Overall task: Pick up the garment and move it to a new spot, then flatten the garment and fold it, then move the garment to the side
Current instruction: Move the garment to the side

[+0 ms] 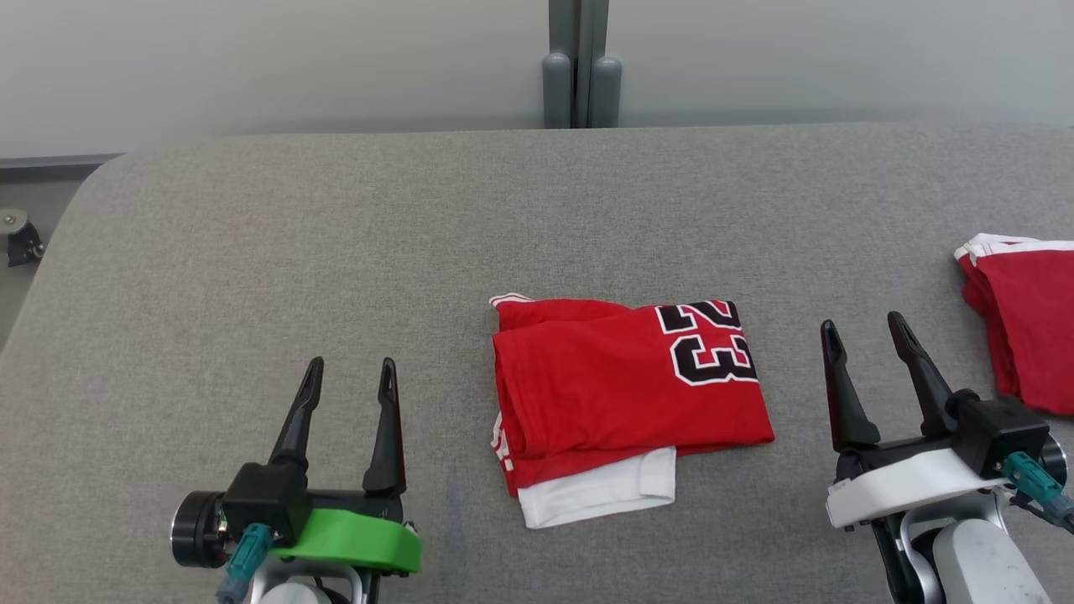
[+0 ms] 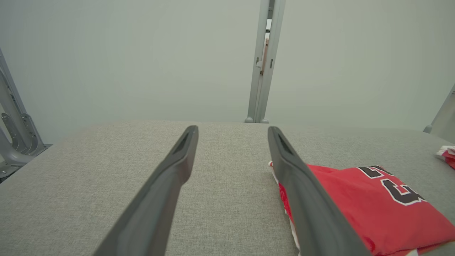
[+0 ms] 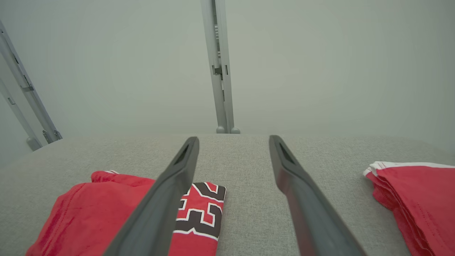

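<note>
Head view is showing you a garment (image 1: 621, 386) looking limp and light; left gripper (image 1: 351, 362) and right gripper (image 1: 862, 321) are gaping empty; pinching its stacked edges seems safest.

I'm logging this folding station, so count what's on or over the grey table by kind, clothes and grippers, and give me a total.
Red garments: 2, the folded jersey in the middle and the other garment off to the robot's right.
Grippers: 2, the left gripper and the right gripper, both open and empty.
Total: 4
</note>
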